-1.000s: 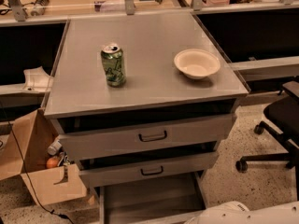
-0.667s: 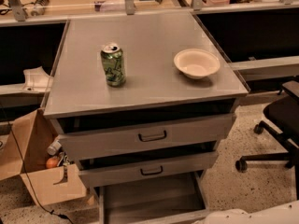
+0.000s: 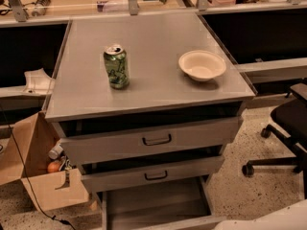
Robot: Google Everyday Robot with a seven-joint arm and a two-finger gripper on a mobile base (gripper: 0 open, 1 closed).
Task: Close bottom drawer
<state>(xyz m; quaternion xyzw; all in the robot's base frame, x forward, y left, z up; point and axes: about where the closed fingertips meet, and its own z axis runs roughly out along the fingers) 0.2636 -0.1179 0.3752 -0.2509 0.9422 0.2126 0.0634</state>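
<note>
- Camera view, grey three-drawer cabinet (image 3: 148, 99) centre frame, seen from above and in front
- Bottom drawer (image 3: 153, 206) at bottom centre of frame: pulled far out, its flat grey tray exposed, its front edge cut by the lower frame border
- Middle drawer (image 3: 151, 174) and top drawer (image 3: 153, 140) above it: each slightly out, with a dark gap along its upper edge; dark loop handles centred
- Gripper: below the frame edge, so apart or together cannot be told; only a white rounded robot part (image 3: 268, 218) enters at the lower right corner, just right of the bottom drawer
- Cabinet top: green can (image 3: 116, 66) upright left of centre, cream bowl (image 3: 202, 65) right of centre, well apart
- Cardboard box (image 3: 33, 176) open, lower left, beside the cabinet
- Black office chair (image 3: 288, 123) at right edge
</note>
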